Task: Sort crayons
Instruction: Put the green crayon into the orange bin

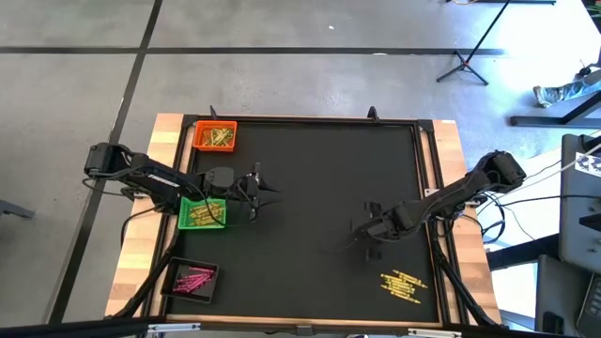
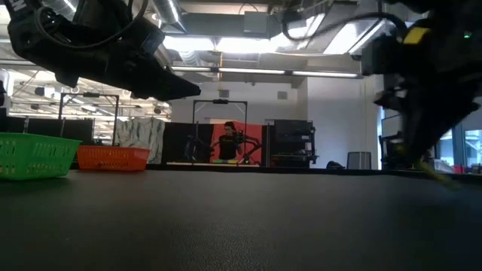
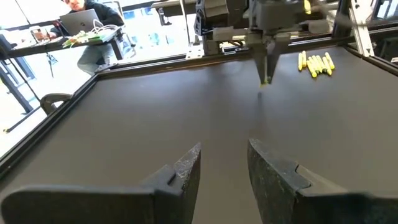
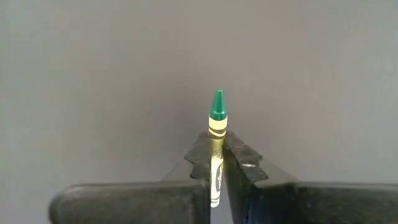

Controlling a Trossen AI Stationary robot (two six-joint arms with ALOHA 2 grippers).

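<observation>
While clamped — green-tipped crayon [image 4: 217,124] | between right gripper [image 4: 216,158] fingers

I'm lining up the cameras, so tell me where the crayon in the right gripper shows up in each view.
High view: too small to see; the right gripper sits right of centre on the black mat.
Low view: not discernible.
Left wrist view: a small tip hanging from the far gripper.
Right wrist view: centre, the green-tipped crayon pinched between the fingers.
Shared landmark: the loose yellow crayons, also in the left wrist view.
</observation>
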